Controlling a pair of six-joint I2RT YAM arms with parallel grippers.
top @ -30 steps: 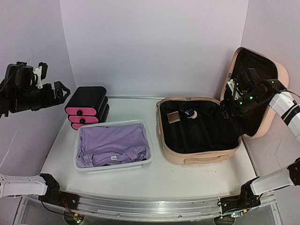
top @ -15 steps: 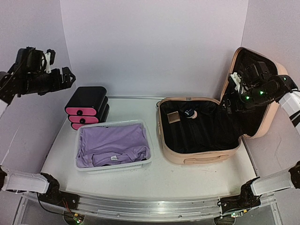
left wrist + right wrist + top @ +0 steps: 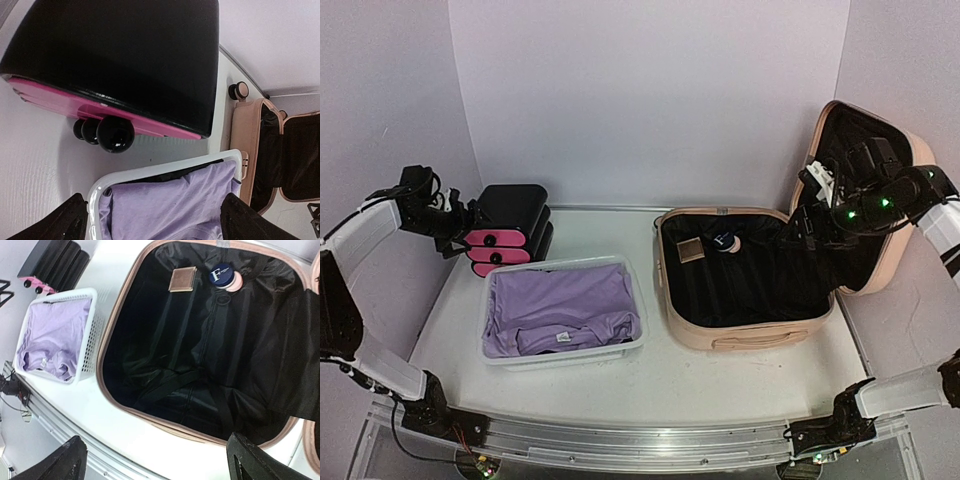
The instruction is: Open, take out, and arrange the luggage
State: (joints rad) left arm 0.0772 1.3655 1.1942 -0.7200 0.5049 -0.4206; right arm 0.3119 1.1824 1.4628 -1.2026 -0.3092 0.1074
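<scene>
Luggage (image 3: 750, 335) lies open on the right half of the counter (image 3: 650, 385), with its lid (image 3: 845, 125) standing upright by the right wall. Two small things rest at the far end of the black lining, just beside each other: a flat brown square case (image 3: 691, 249) and a round jar with a dark-blue top (image 3: 725, 241).

The right tool (image 3: 800, 230) hangs above the open shell, fingers spread wide and holding nothing. Its arm is close in front of the lid, so a careless swing could knock it. The loose straps in the lining could snag a finger, and the jar may roll if pinched off-centre.

The left tool (image 3: 458, 222), likewise spread and empty, is just beside the black-and-pink drawer box (image 3: 505, 210); I cannot tell whether it touches. A push there could shove the box. Between box and luggage stands the white basket (image 3: 560, 352) holding a purple garment (image 3: 560, 305), which narrows the room for setting things down.
</scene>
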